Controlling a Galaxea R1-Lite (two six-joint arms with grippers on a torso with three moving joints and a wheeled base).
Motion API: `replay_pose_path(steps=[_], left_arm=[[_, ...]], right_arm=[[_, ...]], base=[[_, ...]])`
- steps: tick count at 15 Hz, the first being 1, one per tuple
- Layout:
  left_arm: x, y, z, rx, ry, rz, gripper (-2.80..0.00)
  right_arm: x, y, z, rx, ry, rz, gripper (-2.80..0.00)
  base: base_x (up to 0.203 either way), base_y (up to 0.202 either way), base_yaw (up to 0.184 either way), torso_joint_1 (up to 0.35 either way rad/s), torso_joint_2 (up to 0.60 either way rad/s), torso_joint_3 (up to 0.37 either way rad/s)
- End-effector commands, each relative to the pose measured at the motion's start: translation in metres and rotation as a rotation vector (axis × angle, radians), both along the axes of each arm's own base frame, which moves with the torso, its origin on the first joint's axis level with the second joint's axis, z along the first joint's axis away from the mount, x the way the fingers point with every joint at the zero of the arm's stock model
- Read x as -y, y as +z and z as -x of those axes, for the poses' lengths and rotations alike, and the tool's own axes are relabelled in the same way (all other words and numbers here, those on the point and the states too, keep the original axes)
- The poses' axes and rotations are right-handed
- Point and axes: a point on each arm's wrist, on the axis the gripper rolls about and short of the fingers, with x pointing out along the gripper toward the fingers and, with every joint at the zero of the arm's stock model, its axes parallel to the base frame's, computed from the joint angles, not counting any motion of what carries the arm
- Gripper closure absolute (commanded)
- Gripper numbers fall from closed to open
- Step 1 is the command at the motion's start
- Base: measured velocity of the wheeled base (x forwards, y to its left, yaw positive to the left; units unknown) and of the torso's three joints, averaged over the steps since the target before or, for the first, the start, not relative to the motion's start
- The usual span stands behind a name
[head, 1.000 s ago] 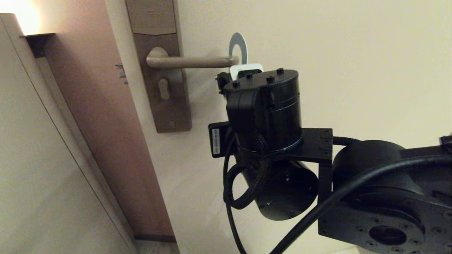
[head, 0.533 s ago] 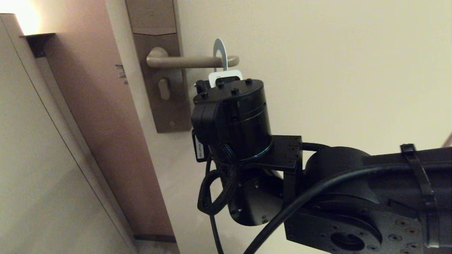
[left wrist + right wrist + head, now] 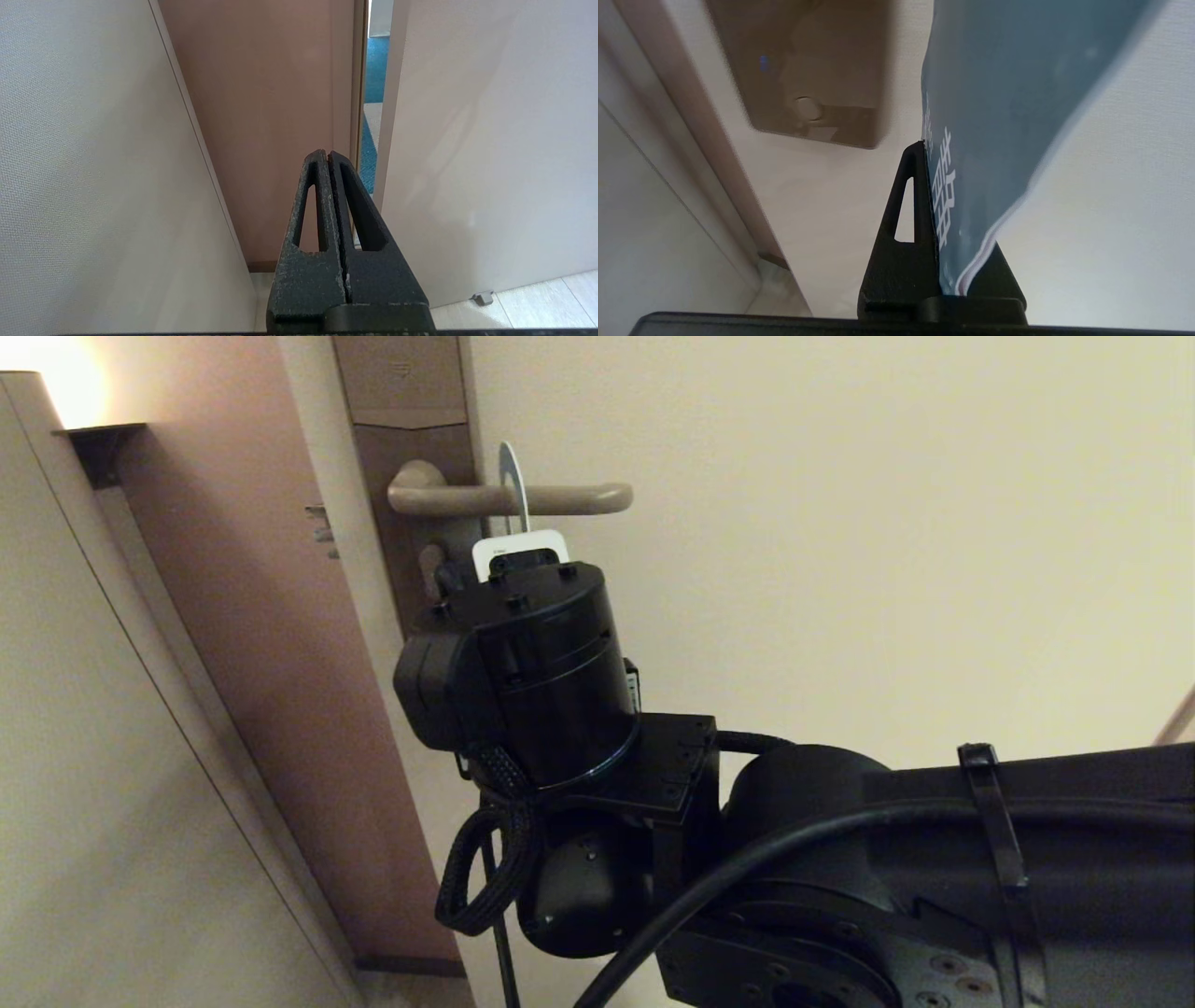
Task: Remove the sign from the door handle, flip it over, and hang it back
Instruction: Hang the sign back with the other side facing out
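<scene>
The door handle is a beige lever on a brown lock plate. The sign stands edge-on to the head camera. Its loop is around the lever near the middle, and its lower part is hidden behind my right gripper. In the right wrist view the sign's blue face with white lettering fills much of the right half. My right gripper is shut on the sign's lower edge; one finger is hidden behind the card. My left gripper is shut on nothing, low by the door frame.
The cream door lies behind the handle, with the pinkish frame and a side wall to the left. A wall lamp glows at the top left. The left wrist view shows the door gap with blue carpet and a floor stop.
My right arm has moved left along the lever with the sign in its grip. The loop went from the lever's tip to about its middle, and the card turned edge-on.
</scene>
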Motion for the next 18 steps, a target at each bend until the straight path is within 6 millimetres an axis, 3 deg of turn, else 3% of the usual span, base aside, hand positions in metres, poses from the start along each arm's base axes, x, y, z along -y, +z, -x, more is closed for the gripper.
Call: replay_pose_path(steps=[1, 13, 14, 18], left_arm=[[0.0, -0.0002, -0.0002, -0.002, 0.0, 0.0, 0.0], [0.0, -0.0002, -0.0002, -0.002, 0.0, 0.0, 0.0], [0.0, -0.0002, -0.0002, -0.002, 0.0, 0.0, 0.0], [0.0, 0.0002, 0.0, -0.001, 0.0, 0.0, 0.0]], right_arm=[[-0.0034, -0.0023, 0.0003, 0.0, -0.001, 0.001, 0.0], [-0.0063, 0.0005, 0.0056, 0.006, 0.015, 0.0, 0.0], [-0.0063, 0.0006, 0.0056, 0.006, 0.015, 0.0, -2.8], [-0.006, 0.0006, 0.0057, 0.007, 0.014, -0.003, -2.8]], base=[[0.0, 0.0, 0.0, 0.0, 0.0, 0.0], [0.0, 0.0, 0.0, 0.0, 0.0, 0.0], [0.0, 0.0, 0.0, 0.0, 0.0, 0.0], [0.0, 0.0, 0.0, 0.0, 0.0, 0.0]])
